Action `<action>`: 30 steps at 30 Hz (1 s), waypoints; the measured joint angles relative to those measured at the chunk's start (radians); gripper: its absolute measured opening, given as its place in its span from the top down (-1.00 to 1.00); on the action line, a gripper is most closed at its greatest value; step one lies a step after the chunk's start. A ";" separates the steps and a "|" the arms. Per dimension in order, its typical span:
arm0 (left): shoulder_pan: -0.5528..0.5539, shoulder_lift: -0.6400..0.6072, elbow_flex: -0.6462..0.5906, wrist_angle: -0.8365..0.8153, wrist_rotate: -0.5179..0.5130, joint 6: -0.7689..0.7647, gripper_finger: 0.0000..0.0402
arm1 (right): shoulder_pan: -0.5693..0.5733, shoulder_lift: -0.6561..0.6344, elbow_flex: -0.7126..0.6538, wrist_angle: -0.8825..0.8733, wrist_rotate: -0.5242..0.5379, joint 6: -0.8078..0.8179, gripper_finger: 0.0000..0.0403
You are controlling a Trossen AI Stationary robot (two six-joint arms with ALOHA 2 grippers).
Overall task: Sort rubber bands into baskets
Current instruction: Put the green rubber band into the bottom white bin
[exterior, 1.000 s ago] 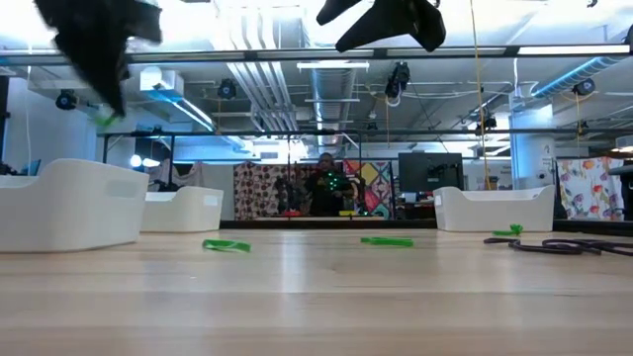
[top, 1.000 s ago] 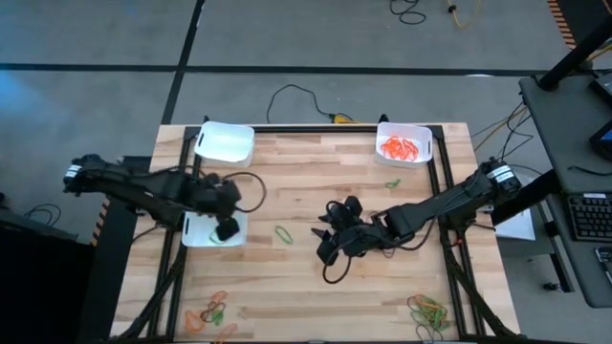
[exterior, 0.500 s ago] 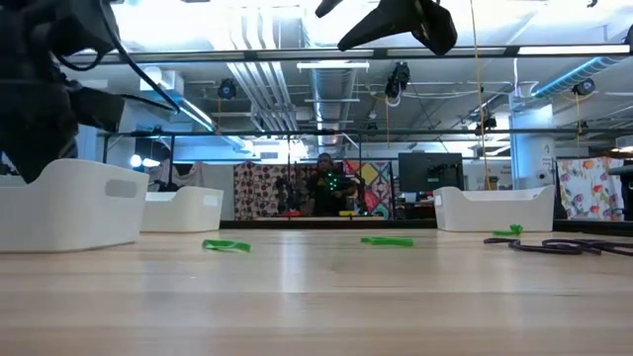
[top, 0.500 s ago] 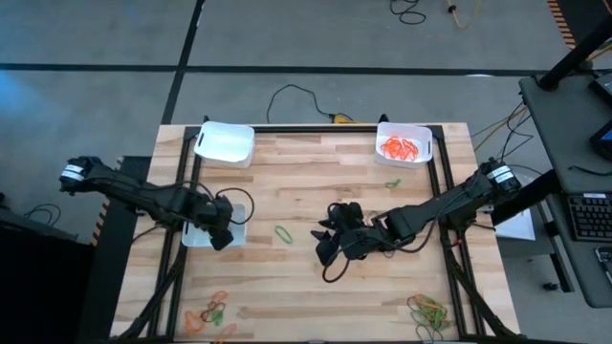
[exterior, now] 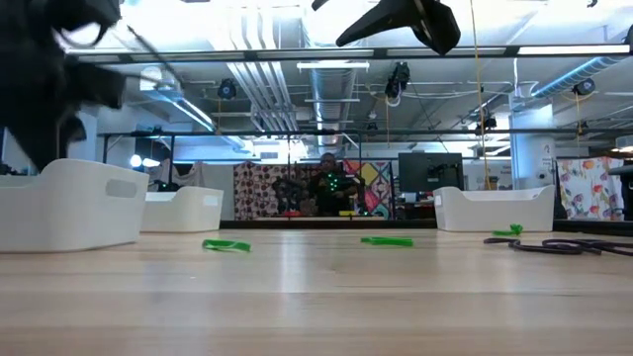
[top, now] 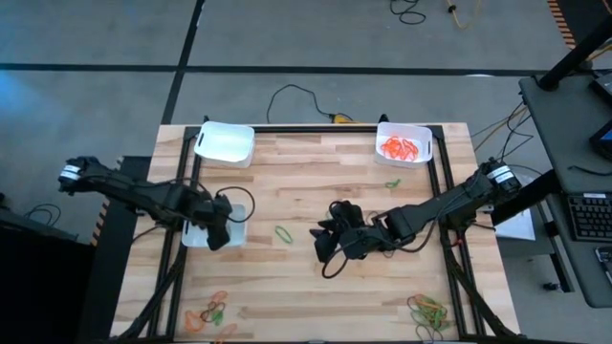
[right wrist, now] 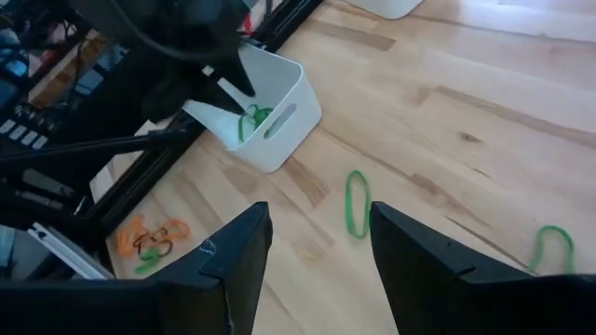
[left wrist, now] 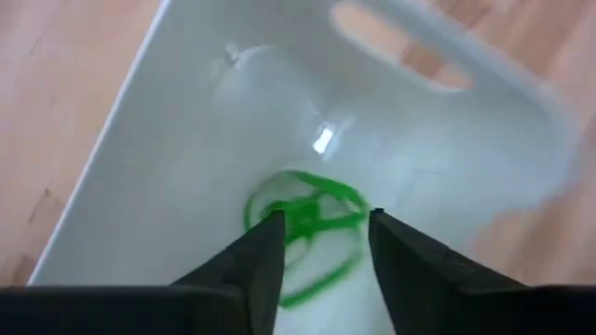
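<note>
From above, the left claw [top: 219,232] sits low over the white basket [top: 191,235] at nine o'clock on the counter [top: 316,287], its two fingers [left wrist: 259,270] spread apart with nothing between them. Just below those fingers, green rubber bands [left wrist: 307,228] lie tangled on the basket's floor. The right claw [top: 330,244] hovers near the middle of the counter, a little toward five o'clock, its fingers [right wrist: 233,270] also parted and holding nothing. A single green band [top: 284,232] lies flat on the wood between the two claws, and another green one [top: 393,182] rests at about two o'clock, close to the basket with orange bands [top: 403,147] in the one o'clock corner. A third basket [top: 226,142] stands at the eleven o'clock corner; I cannot make out anything inside it. Loose piles wait along the near edge: an orange and green cluster [top: 210,311] at seven o'clock and a mixed green, orange and dark heap [top: 429,312] at five o'clock. A black cable [top: 296,96] trails off the far edge at twelve o'clock.
</note>
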 joint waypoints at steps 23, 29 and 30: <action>0.014 0.230 0.343 0.367 -0.200 0.118 0.05 | -0.013 -0.009 0.225 -0.478 -0.070 -0.342 0.12; 0.014 0.384 0.345 0.377 -0.175 0.077 0.05 | -0.006 -0.011 0.242 -0.595 -0.071 -0.289 0.12; 0.014 0.407 0.346 0.382 -0.168 0.069 0.05 | -0.005 -0.011 0.239 -0.594 -0.071 -0.282 0.12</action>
